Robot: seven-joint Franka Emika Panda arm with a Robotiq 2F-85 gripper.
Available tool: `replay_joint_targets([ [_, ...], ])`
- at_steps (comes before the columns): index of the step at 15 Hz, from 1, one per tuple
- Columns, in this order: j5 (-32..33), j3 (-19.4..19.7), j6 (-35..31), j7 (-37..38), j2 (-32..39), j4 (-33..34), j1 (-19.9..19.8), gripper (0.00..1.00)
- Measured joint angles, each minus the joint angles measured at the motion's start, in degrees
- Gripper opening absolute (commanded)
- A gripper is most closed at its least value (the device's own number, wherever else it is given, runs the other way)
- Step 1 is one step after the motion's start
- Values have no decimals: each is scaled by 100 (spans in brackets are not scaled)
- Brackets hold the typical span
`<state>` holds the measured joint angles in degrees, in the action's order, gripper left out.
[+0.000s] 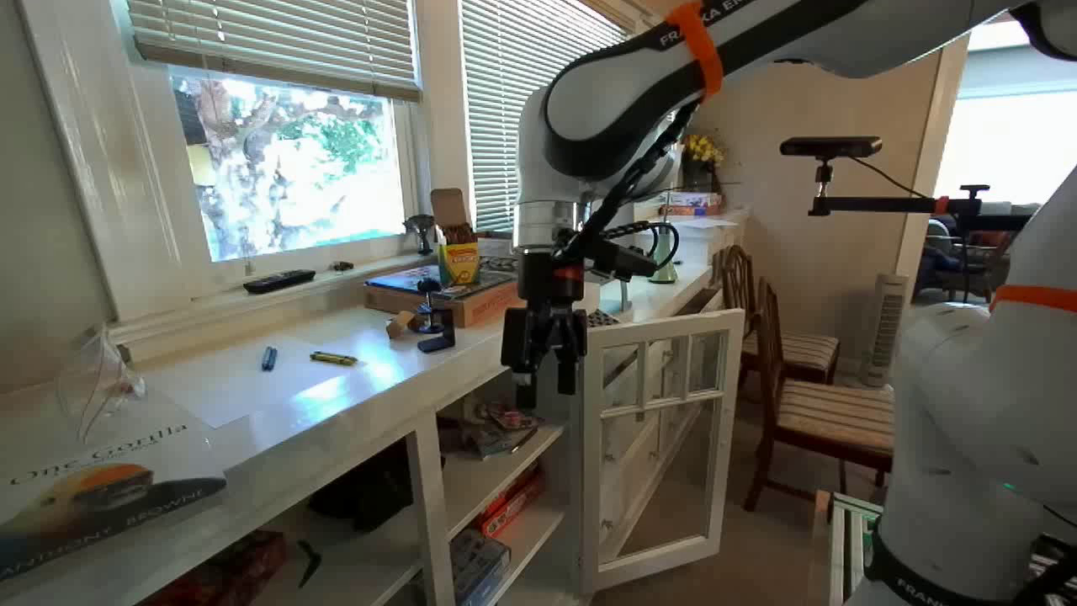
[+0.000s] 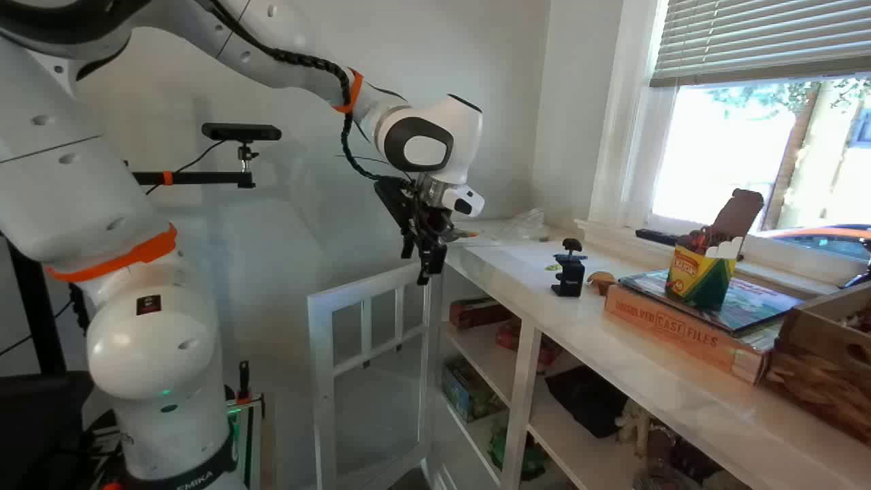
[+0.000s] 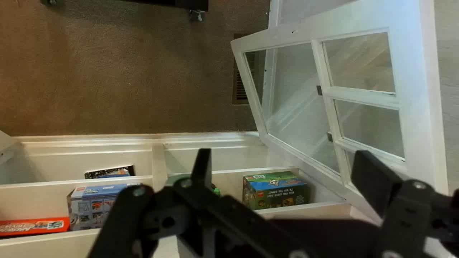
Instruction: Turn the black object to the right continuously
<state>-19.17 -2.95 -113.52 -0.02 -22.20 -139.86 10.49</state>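
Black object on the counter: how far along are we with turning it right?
Done: no turning can be confirmed from these pictures; the black object stands upright on the counter, apart from the pincer. In hand: nothing; the wrist view shows the pincer open, with nothing between its jaws. Left: likely reaching the black object, gripping it and turning it right continuously, since the pincer is not touching it.

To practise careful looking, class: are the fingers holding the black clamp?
No, the black clamp stands on the white counter, apart from the fingers.
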Motion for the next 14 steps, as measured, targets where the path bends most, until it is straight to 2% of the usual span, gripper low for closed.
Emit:
replay_joint_targets([
  [11, 0, -7, 0, 0, 0, 0, -8, 100],
  [14, 287, -214, -721, 384, 28, -31, -193, 100],
])
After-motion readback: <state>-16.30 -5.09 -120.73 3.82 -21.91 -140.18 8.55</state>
